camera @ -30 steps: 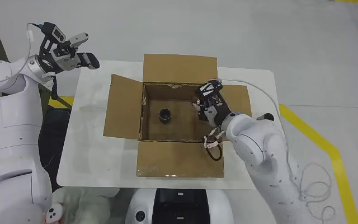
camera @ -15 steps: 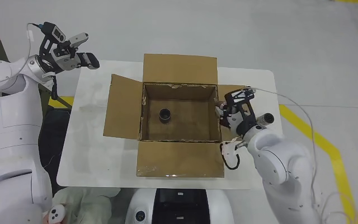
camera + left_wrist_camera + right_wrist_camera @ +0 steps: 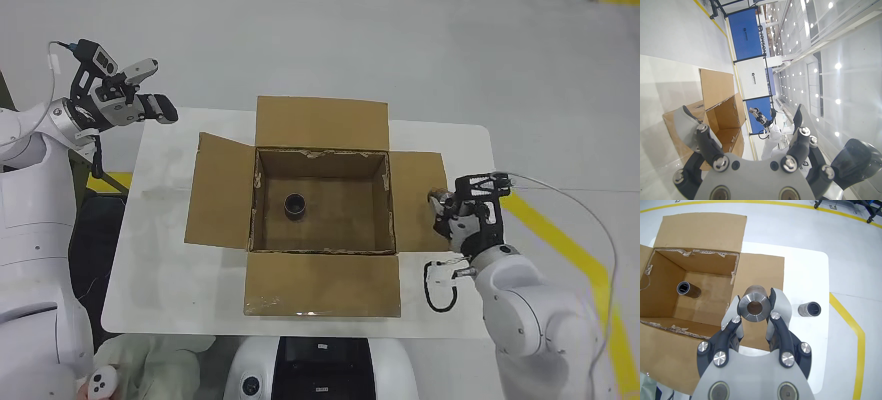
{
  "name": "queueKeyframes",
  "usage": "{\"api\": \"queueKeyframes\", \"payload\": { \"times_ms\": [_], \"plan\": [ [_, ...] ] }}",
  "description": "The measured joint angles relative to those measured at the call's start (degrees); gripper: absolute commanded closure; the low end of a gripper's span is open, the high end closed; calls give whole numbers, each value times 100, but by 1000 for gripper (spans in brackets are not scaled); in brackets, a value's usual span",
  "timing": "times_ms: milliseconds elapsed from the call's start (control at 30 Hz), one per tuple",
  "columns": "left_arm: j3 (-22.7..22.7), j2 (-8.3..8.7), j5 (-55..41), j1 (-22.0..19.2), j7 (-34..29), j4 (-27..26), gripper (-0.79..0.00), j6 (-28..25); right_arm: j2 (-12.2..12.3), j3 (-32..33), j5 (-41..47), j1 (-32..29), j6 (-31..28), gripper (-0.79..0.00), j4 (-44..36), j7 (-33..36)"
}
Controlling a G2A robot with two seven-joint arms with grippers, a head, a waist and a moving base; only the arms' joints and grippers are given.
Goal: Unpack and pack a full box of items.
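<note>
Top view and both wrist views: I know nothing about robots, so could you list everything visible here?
cardboard box: one, brown, flaps open, middle of the table.
metal cylinders: three, grey. The boxed cylinder is inside the box, the loose cylinder is on the table right of the box, and the held cylinder is gripped near the box's right flap.
table: one, white, under the box.
floor line: one, yellow, on the floor right of the table.
left gripper: one, grey and black, jaws open, raised off the table's far left corner.
right gripper: one, grey and black, jaws shut on the held cylinder.
</note>
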Motion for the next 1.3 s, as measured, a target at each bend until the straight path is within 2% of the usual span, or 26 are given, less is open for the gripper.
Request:
{"api": "queueKeyframes", "payload": {
  "times_ms": [800,1300],
  "plan": [
    [0,0,0,0,0,0,-785,0,5,139,-14,-122,136,0,31,-35],
    [0,0,0,0,0,0,-785,0,44,1022,290,-708,246,0,253,-151]
  ]
}}
